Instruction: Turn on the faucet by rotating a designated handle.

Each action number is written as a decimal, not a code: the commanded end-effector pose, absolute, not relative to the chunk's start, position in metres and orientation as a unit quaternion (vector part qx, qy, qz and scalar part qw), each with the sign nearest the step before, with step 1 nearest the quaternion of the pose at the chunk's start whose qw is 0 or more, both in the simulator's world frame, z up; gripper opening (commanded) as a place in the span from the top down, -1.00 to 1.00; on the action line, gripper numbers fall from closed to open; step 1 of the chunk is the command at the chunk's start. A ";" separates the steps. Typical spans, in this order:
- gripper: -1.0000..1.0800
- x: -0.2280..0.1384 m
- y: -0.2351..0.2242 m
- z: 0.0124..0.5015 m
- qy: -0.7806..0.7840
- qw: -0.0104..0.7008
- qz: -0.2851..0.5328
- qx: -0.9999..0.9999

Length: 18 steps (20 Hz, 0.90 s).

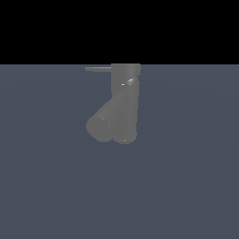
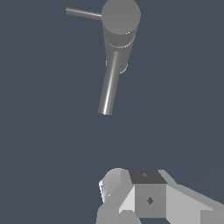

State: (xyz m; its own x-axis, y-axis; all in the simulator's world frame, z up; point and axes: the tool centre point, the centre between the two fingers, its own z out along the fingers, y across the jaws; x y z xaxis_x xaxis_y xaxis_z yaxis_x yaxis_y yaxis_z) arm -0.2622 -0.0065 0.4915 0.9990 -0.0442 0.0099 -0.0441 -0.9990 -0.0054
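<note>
We see only part of the gripper (image 2: 131, 197), cut off by the wrist view's edge, its jaws unreadable.

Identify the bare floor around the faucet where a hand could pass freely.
Bare floor lies all around the faucet: wide on the exterior view's left, right and in front. Tightest is under the handle and beside the spout. In the wrist view, the gripper sits apart from the faucet.
</note>
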 end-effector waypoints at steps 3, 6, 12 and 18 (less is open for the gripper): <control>1.00 -0.262 -0.005 0.491 0.022 0.002 -0.004 -1.000; 1.00 -0.263 0.001 0.490 0.021 0.001 0.001 -1.000; 1.00 -0.267 0.012 0.487 0.014 -0.002 0.010 -1.000; 1.00 -0.264 0.011 0.487 0.020 -0.001 0.009 -1.000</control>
